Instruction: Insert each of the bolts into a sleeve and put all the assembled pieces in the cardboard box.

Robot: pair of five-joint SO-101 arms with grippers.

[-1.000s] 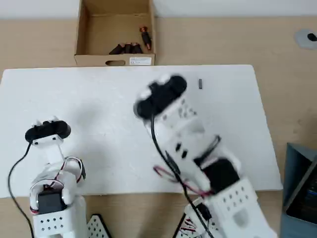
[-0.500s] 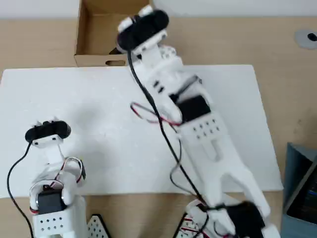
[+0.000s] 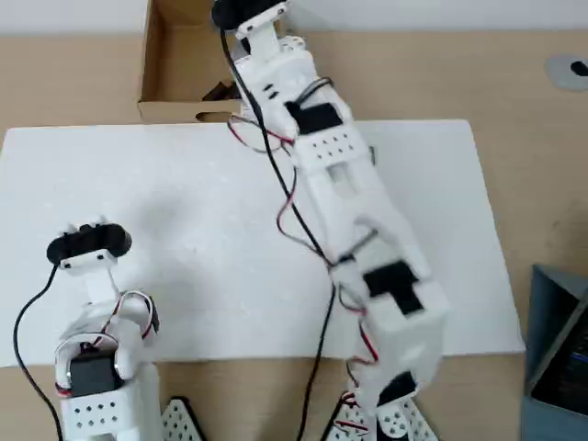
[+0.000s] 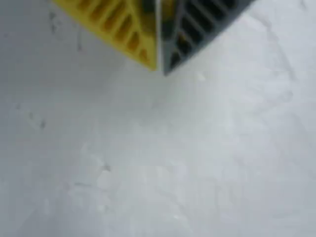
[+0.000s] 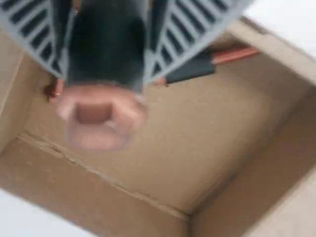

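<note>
My right gripper (image 5: 106, 74) is shut on an assembled piece, a black sleeve (image 5: 106, 44) with a copper bolt head (image 5: 101, 116) sticking out of its end. It hangs inside the cardboard box (image 5: 207, 153), above the floor. Another assembled piece (image 5: 202, 64) lies on the box floor behind it. In the high view the right arm (image 3: 322, 156) stretches across the board to the cardboard box (image 3: 144, 55), where dark pieces (image 3: 219, 90) lie by the near wall. My left gripper (image 4: 159, 66) is shut, holds nothing and hovers over the white board.
The white foam board (image 3: 165, 184) covers most of the table. The left arm (image 3: 87, 243) stands at its near left corner. A grey-blue bin (image 3: 556, 349) sits at the right edge and a grey disc (image 3: 570, 69) at the far right.
The right arm has swung from the middle of the board out to the cardboard box, carrying the assembled piece. The left arm has stayed where it was.
</note>
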